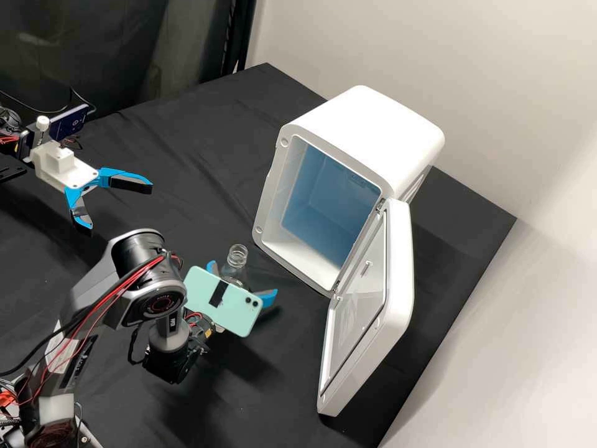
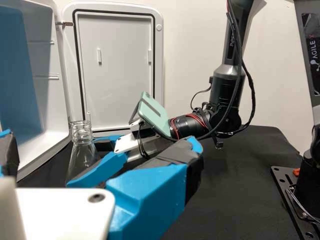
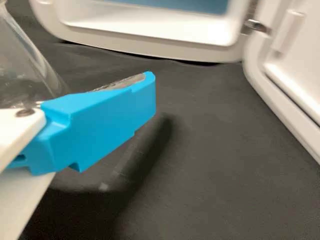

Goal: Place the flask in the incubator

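Note:
A clear glass flask (image 1: 235, 261) stands upright on the black bench just in front of the white incubator (image 1: 373, 130). The incubator's door (image 1: 373, 298) hangs wide open and its blue inside is bare. My right gripper (image 1: 241, 281) is open with one blue finger on each side of the flask's body; in the right wrist view one finger (image 3: 95, 125) lies close beside the glass (image 3: 25, 70). My left gripper (image 1: 116, 205) hovers open and holding nothing at the bench's left, well away from the flask (image 2: 82, 150). Its blue fingers (image 2: 150, 195) point toward the incubator door (image 2: 117, 65).
A mint-green phone (image 1: 222, 300) is mounted on the right arm's wrist and covers part of the gripper. The open door stands to the right of the flask. Bare black bench (image 1: 186, 162) lies between the left gripper and the incubator.

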Robot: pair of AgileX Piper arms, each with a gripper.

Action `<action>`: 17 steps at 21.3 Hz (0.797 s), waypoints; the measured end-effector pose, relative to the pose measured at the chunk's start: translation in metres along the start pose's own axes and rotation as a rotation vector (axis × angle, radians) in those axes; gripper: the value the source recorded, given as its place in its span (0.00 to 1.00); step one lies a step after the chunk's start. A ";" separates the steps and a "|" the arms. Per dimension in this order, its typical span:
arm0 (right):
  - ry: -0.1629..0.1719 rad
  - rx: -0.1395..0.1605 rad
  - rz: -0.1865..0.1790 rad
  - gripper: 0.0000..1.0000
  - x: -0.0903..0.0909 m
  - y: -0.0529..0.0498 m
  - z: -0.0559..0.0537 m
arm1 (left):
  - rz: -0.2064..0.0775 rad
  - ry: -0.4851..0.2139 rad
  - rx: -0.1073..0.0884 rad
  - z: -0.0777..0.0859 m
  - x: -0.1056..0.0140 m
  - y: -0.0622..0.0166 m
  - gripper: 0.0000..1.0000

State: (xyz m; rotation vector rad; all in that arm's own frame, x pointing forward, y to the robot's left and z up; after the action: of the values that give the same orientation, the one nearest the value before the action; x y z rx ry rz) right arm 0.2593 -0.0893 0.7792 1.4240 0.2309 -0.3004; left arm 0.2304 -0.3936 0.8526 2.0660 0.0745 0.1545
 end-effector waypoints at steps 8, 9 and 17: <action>-0.033 0.003 0.046 1.00 -0.003 0.012 0.012 | 0.000 0.000 0.000 0.000 0.000 0.0000 1.00; -0.033 0.003 0.045 1.00 -0.003 0.012 0.013 | 0.000 0.000 0.000 0.000 0.000 0.0000 1.00; -0.021 -0.005 0.043 1.00 0.000 0.012 0.010 | 0.000 0.000 0.000 0.000 0.000 0.0000 1.00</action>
State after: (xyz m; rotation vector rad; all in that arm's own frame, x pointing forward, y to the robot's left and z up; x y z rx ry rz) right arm 0.2628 -0.0978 0.7920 1.4185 0.1835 -0.2795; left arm 0.2304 -0.3936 0.8526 2.0660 0.0745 0.1545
